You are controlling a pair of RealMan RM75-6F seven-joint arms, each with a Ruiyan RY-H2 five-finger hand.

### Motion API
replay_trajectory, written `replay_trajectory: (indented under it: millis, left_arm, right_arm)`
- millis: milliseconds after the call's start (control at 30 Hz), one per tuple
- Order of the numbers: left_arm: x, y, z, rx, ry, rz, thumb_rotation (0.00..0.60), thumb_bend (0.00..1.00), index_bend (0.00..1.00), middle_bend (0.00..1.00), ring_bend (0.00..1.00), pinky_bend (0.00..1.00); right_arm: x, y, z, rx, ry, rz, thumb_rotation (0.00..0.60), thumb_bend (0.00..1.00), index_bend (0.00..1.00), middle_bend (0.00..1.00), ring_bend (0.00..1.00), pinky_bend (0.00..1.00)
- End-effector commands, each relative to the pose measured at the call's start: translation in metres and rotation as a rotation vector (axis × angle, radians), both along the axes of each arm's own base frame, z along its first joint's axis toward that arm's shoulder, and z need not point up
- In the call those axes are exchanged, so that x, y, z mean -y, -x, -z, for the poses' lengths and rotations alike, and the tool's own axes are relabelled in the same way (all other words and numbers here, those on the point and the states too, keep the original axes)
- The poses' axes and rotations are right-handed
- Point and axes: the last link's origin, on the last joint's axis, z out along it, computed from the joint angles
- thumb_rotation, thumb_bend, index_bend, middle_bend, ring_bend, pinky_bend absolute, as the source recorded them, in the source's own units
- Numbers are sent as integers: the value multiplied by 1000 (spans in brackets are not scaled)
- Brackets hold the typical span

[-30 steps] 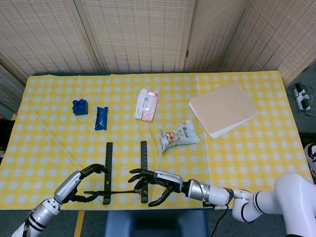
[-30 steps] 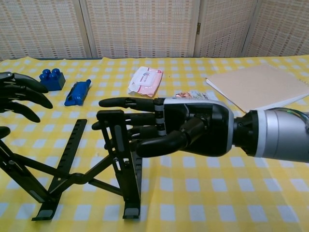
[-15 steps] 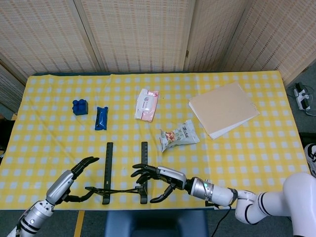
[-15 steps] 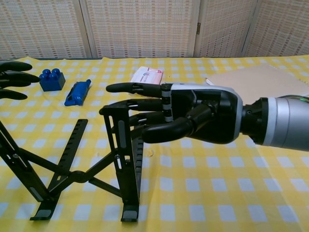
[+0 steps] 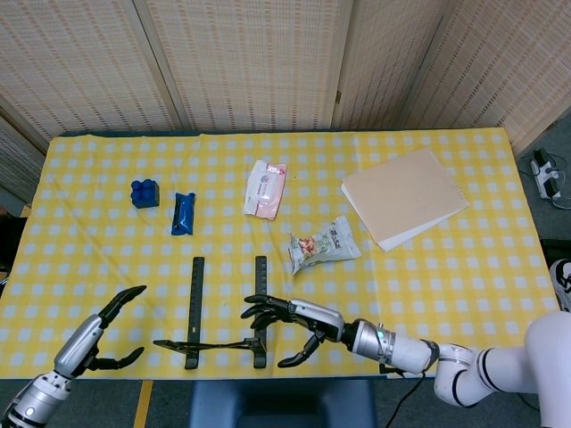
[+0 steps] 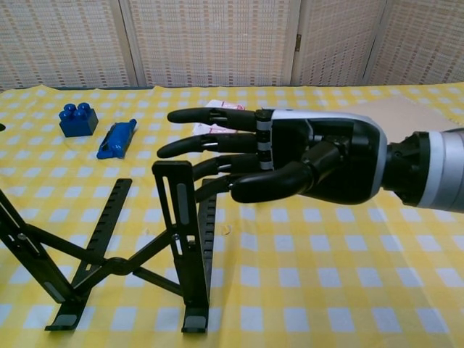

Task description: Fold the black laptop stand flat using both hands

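At the near edge of the surface, the left hand (image 5: 96,334) had drawn back toward the near left corner, fingers spread and holding nothing; it stood well clear of the black laptop stand (image 5: 223,314), where a second before it had been curled around the stand's left upright. From the chest view it had gone almost out of sight. The right hand (image 6: 290,161) had also lifted away: its fingers (image 6: 210,118) were open and stretched out level above and just behind the top of the stand's right upright, not gripping it, whereas earlier they had lain lower, alongside that upright.

The stand itself remained near the middle of the near edge, upright and unfolded (its crossed struts plainly open in the chest view). Its two rails pointed toward the far edge, and its feet were on the yellow checked cloth (image 5: 428,294). It looked about as tall and erect as a second earlier.

With both hands off it, I judged that the fold had not been achieved and that a fresh grip on both sides would be needed.

Farther out lay a snack packet (image 5: 323,243), a pink wipes pack (image 5: 265,189), a blue packet (image 5: 183,213), a blue brick (image 5: 144,193) and a tan notebook (image 5: 403,196) toward the far right corner, none of them moved.
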Motion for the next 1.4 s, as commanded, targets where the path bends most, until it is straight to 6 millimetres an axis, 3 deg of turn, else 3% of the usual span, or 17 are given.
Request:
replay_trajectory:
  millis: [33, 133, 300, 533, 833, 1400]
  left_arm:
    - [5, 11, 3, -8, 22, -38, 600, 341, 3, 94, 41, 148]
    - [9, 18, 9, -35, 38, -52, 600, 340, 26, 94, 43, 148]
    - [15, 19, 35, -77, 129, -46, 600, 341, 168, 94, 51, 148]
    - [15, 6, 73, -107, 188, 3, 600, 343, 265, 136, 81, 158]
    - [11, -2, 105, -200, 48, 13, 600, 345, 358, 246, 183, 232]
    - [10, -3, 111, -188, -2, -48, 600, 351, 517, 336, 259, 275]
  right_arm:
    - [0, 0, -1, -1, 0, -1, 600, 214, 78, 168, 205, 200]
    - [0, 0, -1, -4, 2, 0, 600, 214, 78, 168, 204, 200]
    - [2, 0, -1, -7, 5, 5, 600, 214, 78, 168, 204, 200]
    - [3, 0, 0, -19, 12, 11, 600, 214, 78, 168, 203, 200]
    - [3, 2, 0, -24, 13, 19, 600, 214, 78, 168, 202, 200]
    - [3, 3, 2, -22, 5, 24, 600, 214, 78, 167, 201, 200]
